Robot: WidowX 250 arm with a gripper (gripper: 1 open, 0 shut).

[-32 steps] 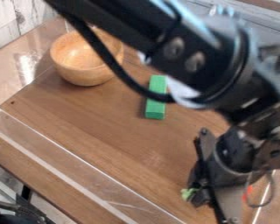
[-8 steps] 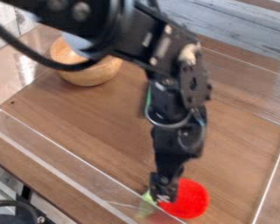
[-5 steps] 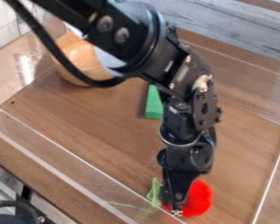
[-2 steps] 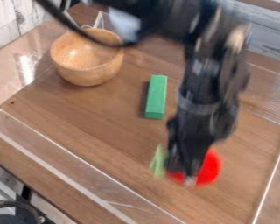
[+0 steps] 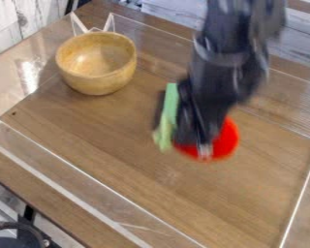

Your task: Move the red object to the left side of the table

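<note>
The red object (image 5: 219,141), a small round bright-red toy fruit, hangs above the right half of the brown wood-grain table (image 5: 80,145). My gripper (image 5: 198,137) points down from the dark, blurred arm and is shut on the fruit's left side. The fingertips are lost in motion blur. A light-green patch at the fruit's left edge may be its stem or part of the gripper; I cannot tell which.
A green rectangular block (image 5: 170,101) lies on the table just left of the gripper, partly hidden by it. A wooden bowl (image 5: 96,63) stands at the back left. A glossy clear plastic border (image 5: 67,199) runs along the table's front and left edges.
The gripper closed on the red fruit near the table's front right edge and has risen with it, carrying it toward the back and middle of the table.
</note>
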